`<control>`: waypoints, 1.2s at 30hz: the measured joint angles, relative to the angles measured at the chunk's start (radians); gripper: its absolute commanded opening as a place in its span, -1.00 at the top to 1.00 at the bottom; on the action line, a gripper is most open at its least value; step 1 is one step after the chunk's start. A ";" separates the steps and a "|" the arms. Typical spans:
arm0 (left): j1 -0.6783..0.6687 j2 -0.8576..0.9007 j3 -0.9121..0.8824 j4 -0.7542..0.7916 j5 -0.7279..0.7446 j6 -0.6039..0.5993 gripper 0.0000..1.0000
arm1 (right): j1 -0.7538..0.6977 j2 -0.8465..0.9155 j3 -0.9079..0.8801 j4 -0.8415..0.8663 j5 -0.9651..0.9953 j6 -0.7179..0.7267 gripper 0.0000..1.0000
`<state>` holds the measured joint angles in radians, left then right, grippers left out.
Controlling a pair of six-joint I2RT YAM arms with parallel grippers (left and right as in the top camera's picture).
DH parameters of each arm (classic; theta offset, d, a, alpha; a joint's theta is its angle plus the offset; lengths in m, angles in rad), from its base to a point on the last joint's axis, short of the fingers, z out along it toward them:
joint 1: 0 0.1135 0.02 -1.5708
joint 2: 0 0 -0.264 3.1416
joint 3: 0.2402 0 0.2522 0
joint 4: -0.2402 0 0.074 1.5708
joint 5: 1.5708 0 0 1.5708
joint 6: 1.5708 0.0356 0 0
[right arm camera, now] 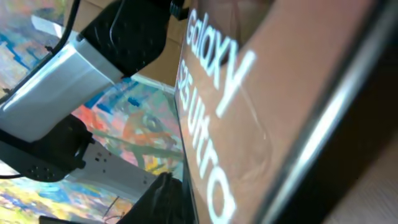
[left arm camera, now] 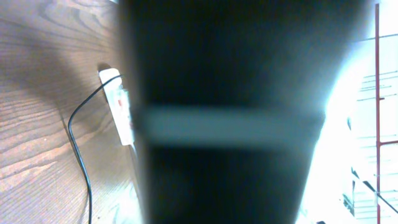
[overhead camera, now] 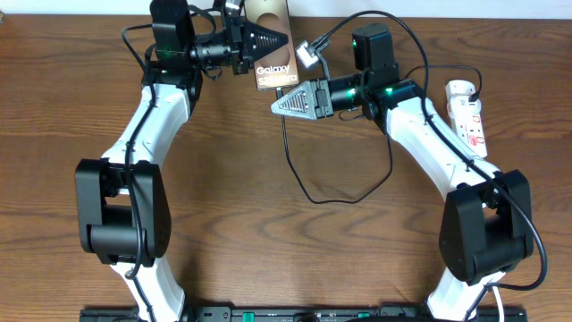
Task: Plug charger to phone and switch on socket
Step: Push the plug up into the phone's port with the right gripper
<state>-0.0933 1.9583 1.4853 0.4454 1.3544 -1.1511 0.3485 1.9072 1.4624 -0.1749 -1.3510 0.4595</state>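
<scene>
The phone (overhead camera: 273,54), bronze-grey with white "Galaxy" lettering, is held off the table at the back centre with my left gripper (overhead camera: 279,40) shut on it. It fills the left wrist view as a dark slab (left arm camera: 236,112). My right gripper (overhead camera: 279,101) sits right at the phone's near edge. In the right wrist view the phone (right arm camera: 280,93) looms beside one black finger (right arm camera: 165,199). The charger cable (overhead camera: 308,195) runs from the right fingertips in a loop across the table. Whether the jaws clasp its tip is hidden. The white socket (overhead camera: 467,105) lies at the far right.
The socket strip (left arm camera: 118,106) and a thin black cable (left arm camera: 76,143) show at the left of the left wrist view. My left arm (right arm camera: 68,68) crosses the upper left of the right wrist view. Both arm bases stand at the table's near edge.
</scene>
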 measured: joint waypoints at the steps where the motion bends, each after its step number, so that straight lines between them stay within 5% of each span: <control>1: 0.001 0.000 0.000 0.000 0.000 0.000 0.86 | 0.000 0.000 0.000 -0.001 0.003 0.000 0.60; 13: 0.001 0.000 0.000 0.000 0.000 0.003 0.87 | 0.001 0.000 0.000 -0.022 0.013 -0.019 0.63; 16: 0.001 0.000 0.000 0.000 0.000 0.004 0.86 | 0.001 0.000 0.000 -0.021 0.013 -0.026 0.97; 36: 0.002 0.002 0.000 0.001 0.002 0.032 0.86 | -0.007 0.000 0.002 -0.021 0.001 -0.027 0.98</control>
<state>-0.0917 1.9602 1.4853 0.4465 1.3567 -1.1194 0.3416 1.9072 1.4647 -0.1959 -1.3499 0.4320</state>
